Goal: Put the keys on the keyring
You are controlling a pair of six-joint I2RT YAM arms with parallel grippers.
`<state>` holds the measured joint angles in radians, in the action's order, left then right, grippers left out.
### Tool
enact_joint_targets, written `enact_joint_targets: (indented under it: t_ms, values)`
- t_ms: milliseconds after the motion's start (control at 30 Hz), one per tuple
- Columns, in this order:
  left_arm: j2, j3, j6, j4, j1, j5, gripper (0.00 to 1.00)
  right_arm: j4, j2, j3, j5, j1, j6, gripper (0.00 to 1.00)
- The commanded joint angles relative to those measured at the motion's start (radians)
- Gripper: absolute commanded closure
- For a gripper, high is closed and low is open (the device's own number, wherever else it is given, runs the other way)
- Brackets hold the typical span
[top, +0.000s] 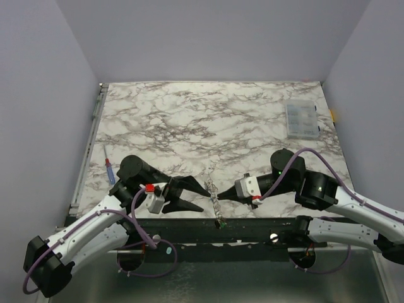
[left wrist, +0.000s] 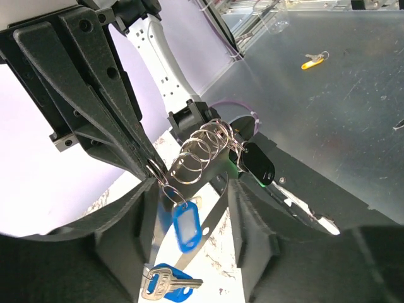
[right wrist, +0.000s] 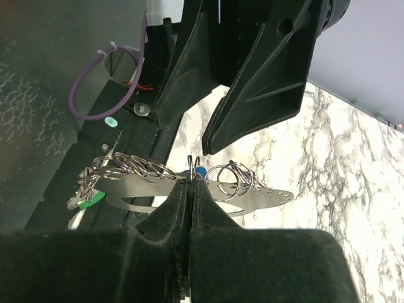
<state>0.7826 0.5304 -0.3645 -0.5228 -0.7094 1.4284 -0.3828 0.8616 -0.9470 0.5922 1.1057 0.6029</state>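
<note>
**Top external view.** The keyring (top: 213, 184) is held off the table (top: 221, 120) near its near edge, between the two arms. The right gripper (top: 219, 196) is clenched on the keyring's middle. The left gripper (top: 203, 199) is spread apart just beside it on the left and grasps nothing. The keys (top: 220, 222) are seen as a small cluster dangling from the keyring's near end. No loose key can be made out on the marble.

**Left wrist view.** A row of split rings (left wrist: 201, 150) is strung along the keyring beside the right gripper's pinch. A blue tag (left wrist: 185, 224) and a silver-headed key (left wrist: 165, 285) with a second blue tag behind it hang below the rings, and a black-headed key (left wrist: 259, 164) sits at the far end with a trace of green beside it. From this, the threading is judged to be largely done.

**Right wrist view.** The keyring appears as a pale, flat, elongated piece of thin metal (right wrist: 265, 197), lying roughly level and gripped edge-on. The left gripper's fingers (right wrist: 265, 88) stand parted above it.

The next move is judged to call for a check that every key is seated. The right grip should be kept steady, since the hanging keys are likely to swing.
</note>
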Motion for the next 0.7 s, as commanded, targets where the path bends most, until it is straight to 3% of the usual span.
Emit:
enact_joint_targets:
  t_ms: [0, 300, 533, 600, 667]
  values:
    - [-0.027, -0.019, -0.033, 0.004, -0.006, -0.027, 0.45, 0.047, -0.018, 0.004, -0.018, -0.001, -0.004, 1.00]
    - [-0.039, -0.012, -0.026, 0.006, -0.007, -0.116, 0.45, 0.130, -0.056, 0.062, -0.092, -0.001, -0.013, 1.00]
    - [-0.094, -0.032, 0.064, 0.005, -0.026, -0.363, 0.49, 0.358, -0.126, 0.188, -0.213, -0.001, -0.069, 1.00]
    - [-0.111, -0.047, 0.098, 0.002, -0.029, -0.430, 0.63, 0.431, -0.145, 0.225, -0.227, -0.001, -0.085, 0.99]
    - [-0.125, -0.059, 0.153, -0.003, -0.031, -0.502, 0.69, 0.490, -0.160, 0.254, -0.242, -0.001, -0.101, 0.99]
